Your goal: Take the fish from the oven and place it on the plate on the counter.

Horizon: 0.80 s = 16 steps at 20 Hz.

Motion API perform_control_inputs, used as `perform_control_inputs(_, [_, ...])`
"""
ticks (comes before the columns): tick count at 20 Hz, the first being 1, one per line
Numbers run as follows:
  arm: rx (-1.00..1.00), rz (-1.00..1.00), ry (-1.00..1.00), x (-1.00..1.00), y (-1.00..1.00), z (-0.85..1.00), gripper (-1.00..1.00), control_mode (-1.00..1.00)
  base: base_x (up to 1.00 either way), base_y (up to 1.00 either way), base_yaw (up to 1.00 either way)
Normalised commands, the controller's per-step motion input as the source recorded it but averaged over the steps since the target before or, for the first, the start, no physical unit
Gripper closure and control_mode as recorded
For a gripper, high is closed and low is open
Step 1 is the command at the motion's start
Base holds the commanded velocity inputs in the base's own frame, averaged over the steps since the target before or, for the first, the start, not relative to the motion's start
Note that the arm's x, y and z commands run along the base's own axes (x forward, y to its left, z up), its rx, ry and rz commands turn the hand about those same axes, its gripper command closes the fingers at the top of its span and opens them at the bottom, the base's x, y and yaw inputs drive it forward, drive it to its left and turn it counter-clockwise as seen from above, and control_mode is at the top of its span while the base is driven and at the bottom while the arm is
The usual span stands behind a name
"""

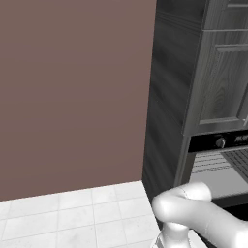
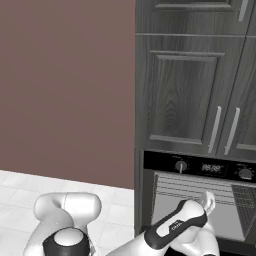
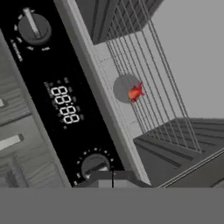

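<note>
The oven (image 2: 200, 200) sits open under dark cabinets (image 2: 190, 85), its black control panel (image 3: 65, 100) carrying a display (image 3: 65, 105) between two knobs (image 3: 34, 27). In the hand view the fish (image 3: 135, 92), small and red-orange, lies inside the oven cavity, past the panel, on a small round grey disc (image 3: 124, 88) that rests on the wire rack (image 3: 148, 78). The fish overlaps the disc's edge on the side away from the panel.

The claw (image 3: 112, 177) is clenched, its dark tips pressed together with no gap, and it holds nothing. It hangs just in front of the panel, by the knob nearest the tips, well apart from the fish.

In the right base view the arm (image 2: 175, 227) reaches toward the oven's open mouth, its white hand (image 2: 207, 202) raised in front of the rack. Beside the oven stands a plain brown wall (image 1: 72, 97), with pale floor tiles (image 1: 72, 218) below it.
</note>
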Motion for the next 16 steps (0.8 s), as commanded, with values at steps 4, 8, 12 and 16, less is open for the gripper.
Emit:
perform_control_inputs(4, [0.54,0.0,0.0,0.33,-0.18,-0.43,1.0,-1.0,0.0,0.0,0.0])
perform_control_inputs(8, [0.38,0.0,0.0,0.44,-0.01,-0.77,1.0,-1.0,0.0,0.0,0.0])
perform_control_inputs(12, [0.28,-0.06,-0.01,0.41,0.0,-0.88,-1.0,-1.0,0.0,0.0,0.0])
perform_control_inputs(16, [0.15,-0.07,-0.05,0.16,0.0,-0.5,-1.0,-1.0,0.0,0.0,0.0])
